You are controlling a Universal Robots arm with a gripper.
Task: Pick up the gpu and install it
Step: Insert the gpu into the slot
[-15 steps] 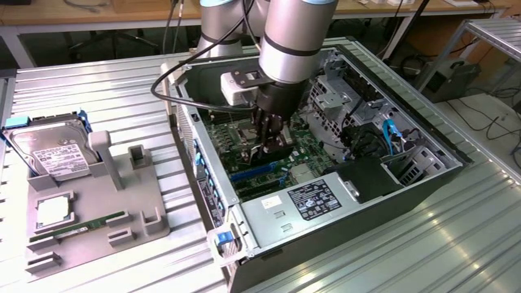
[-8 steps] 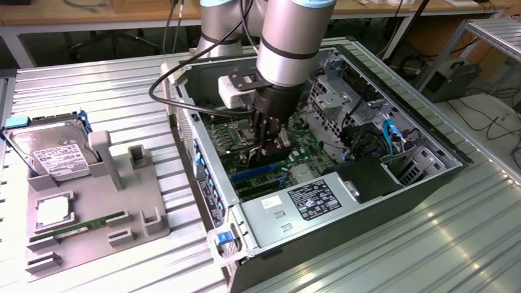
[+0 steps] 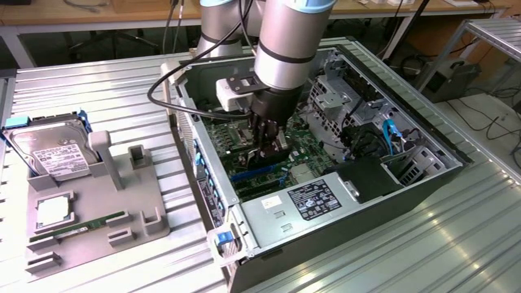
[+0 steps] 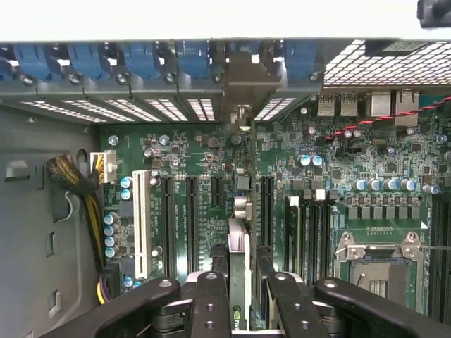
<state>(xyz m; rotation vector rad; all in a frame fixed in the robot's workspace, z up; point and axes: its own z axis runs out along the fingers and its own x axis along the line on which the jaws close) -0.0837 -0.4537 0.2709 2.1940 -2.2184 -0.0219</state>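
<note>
Grey case (image 3: 443,149), open on the desk (image 3: 97,91): in the exterior view the claw (image 3: 270,143) is sunk inside, at three o'clock from the hard drive (image 3: 53,149). At the wrist, the gpu (image 4: 239,246) is pinched edge-on by the claw — to be kept upright, bracket toward the rear wall (image 4: 141,109), squared to the slots (image 4: 190,218).

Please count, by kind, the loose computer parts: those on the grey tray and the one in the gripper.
hard drive: 1
processor chip: 1
memory stick: 1
gpu, held by the gripper: 1
Total: 4
</note>
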